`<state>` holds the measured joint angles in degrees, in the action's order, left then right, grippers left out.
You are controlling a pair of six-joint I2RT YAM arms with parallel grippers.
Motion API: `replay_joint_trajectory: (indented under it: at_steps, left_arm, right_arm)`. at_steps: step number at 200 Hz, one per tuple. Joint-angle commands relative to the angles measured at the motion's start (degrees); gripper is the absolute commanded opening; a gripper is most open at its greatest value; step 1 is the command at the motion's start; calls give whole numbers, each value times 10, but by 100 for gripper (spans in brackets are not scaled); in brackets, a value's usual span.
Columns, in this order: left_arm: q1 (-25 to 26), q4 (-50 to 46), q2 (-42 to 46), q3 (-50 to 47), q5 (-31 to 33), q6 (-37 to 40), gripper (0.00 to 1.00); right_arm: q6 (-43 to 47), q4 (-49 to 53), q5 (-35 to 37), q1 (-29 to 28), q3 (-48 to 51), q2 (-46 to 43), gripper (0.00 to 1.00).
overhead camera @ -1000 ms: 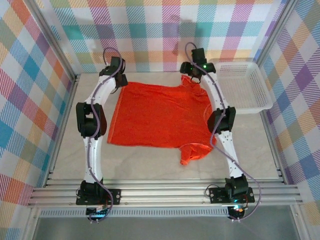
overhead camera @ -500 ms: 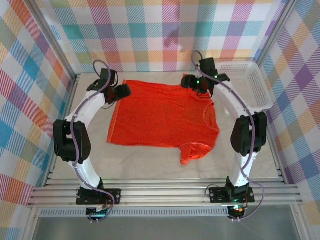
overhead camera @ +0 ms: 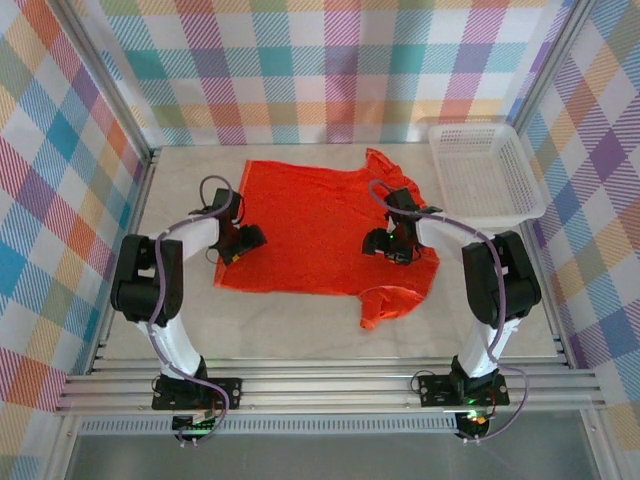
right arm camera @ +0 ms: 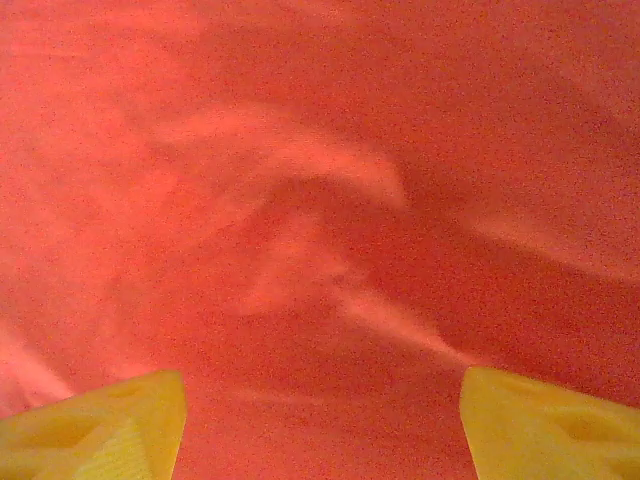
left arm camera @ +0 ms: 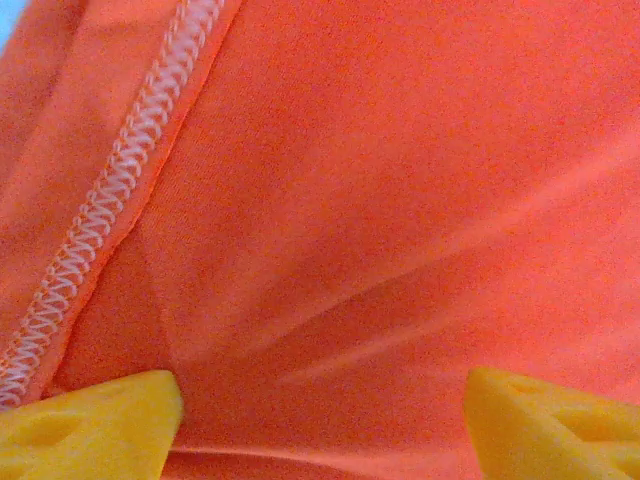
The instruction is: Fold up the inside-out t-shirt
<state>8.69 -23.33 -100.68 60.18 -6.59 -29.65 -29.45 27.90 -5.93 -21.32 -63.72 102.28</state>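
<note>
- The bright orange-red thin-fabric t-shirt (overhead camera: 320, 215) is spread flat at the middle of the pale bench (overhead camera: 300, 330), with one sleeve (overhead camera: 390, 305) bunched at its 5 o'clock.
- The left hand (overhead camera: 243, 240) is seen released, its yellow fingers (left arm camera: 90, 420) parted over the shirt's 9 o'clock edge.
- The right hand (overhead camera: 385, 243) is also released, low over the fabric at 3 o'clock.
- A white plastic mesh basket (overhead camera: 530, 195) is set at the bench's 1 o'clock.

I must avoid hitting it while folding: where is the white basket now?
In the top view, the basket sits at the far right corner of the table, just right of the shirt and apart from it.
</note>
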Motion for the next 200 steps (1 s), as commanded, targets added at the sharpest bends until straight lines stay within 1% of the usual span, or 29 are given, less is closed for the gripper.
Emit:
replay_joint_trajectory:
  at_steps: [1, 22, 42, 62, 82, 107, 120, 127, 138, 153, 175, 185, 200]
  left_arm:
    - [-6, -3, 40, -57, 27, -24, 76]
    - [-7, -16, 78, -102, 47, -27, 76]
    - [-6, -14, 124, -150, 41, -42, 76]
    - [-3, 5, 166, -204, 24, -64, 76]
    - [6, -5, 196, -233, 27, -74, 76]
    - [20, -22, 251, -262, 24, -89, 76]
    - [25, -35, 281, -264, 31, -91, 76]
    - [25, -44, 294, -261, 40, -93, 77]
    - [25, -54, 306, -251, 59, -90, 78]
    - [25, -61, 301, -231, 76, -81, 78]
    - [24, -76, 275, -188, 72, -65, 77]
    - [24, -86, 271, -168, 74, -59, 77]
    - [18, -105, 278, -140, 77, -50, 76]
  right_arm:
    - [-9, -6, 15, 3, 22, -2, 73]
    - [-6, -7, 23, 6, 12, 24, 74]
    - [5, -5, 28, 12, -34, 74, 73]
    - [16, 11, 26, 15, -111, 144, 73]
    - [21, 31, 14, 15, -201, 208, 73]
    - [45, 113, 35, 18, -349, 280, 73]
    - [53, 145, 46, 21, -386, 290, 74]
    - [54, 150, 52, 24, -382, 283, 74]
    - [54, 144, 58, 26, -343, 257, 74]
    - [47, 114, 65, 32, -251, 202, 75]
    - [37, 61, 71, 44, -112, 122, 75]
    - [43, 54, 71, 46, -86, 102, 75]
    - [58, 71, 70, 46, -97, 90, 74]
